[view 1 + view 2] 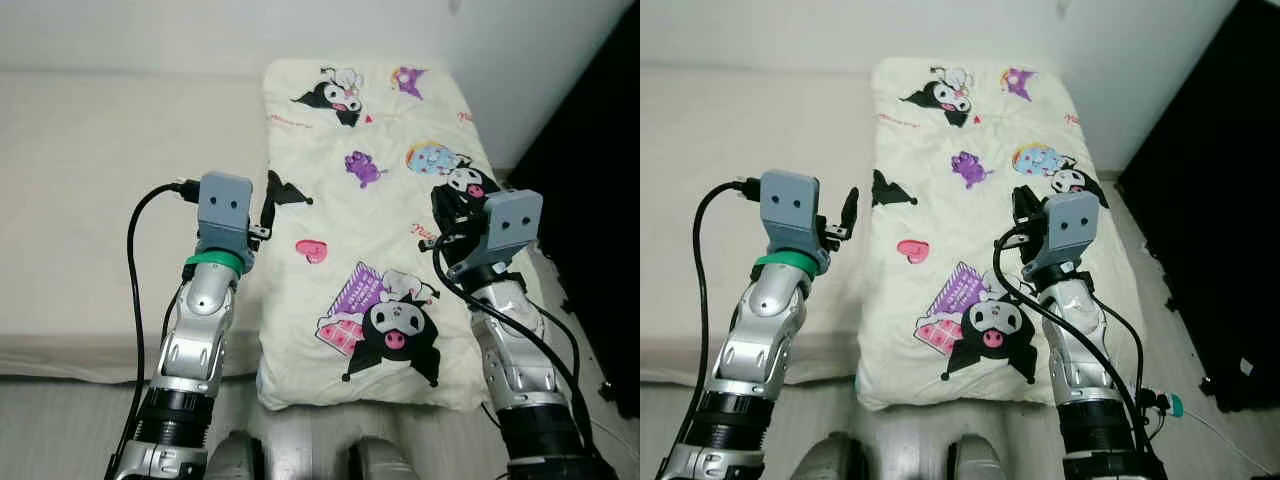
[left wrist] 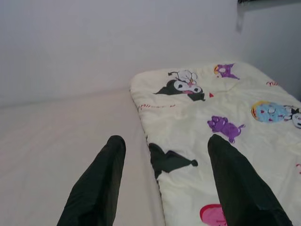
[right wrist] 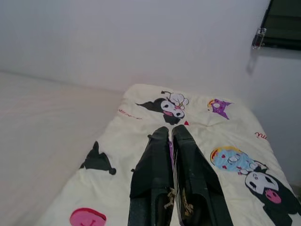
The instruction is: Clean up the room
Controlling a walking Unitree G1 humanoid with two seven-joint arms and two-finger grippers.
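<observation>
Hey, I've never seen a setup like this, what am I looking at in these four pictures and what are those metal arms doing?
It is a humanoid robot seen through its own cameras. The two upper pictures come from its head, looking down at its two silver arms over a bed. The two lower ones come from a camera on each wrist, looking along that arm's black fingers.

A cream quilt printed with cartoon characters lies folded on the right side of the bed, beside the bare mattress.

The left gripper is open, its fingers apart above the quilt's left edge. The right gripper is shut, above the quilt's right part. I can't see either one holding anything.
</observation>
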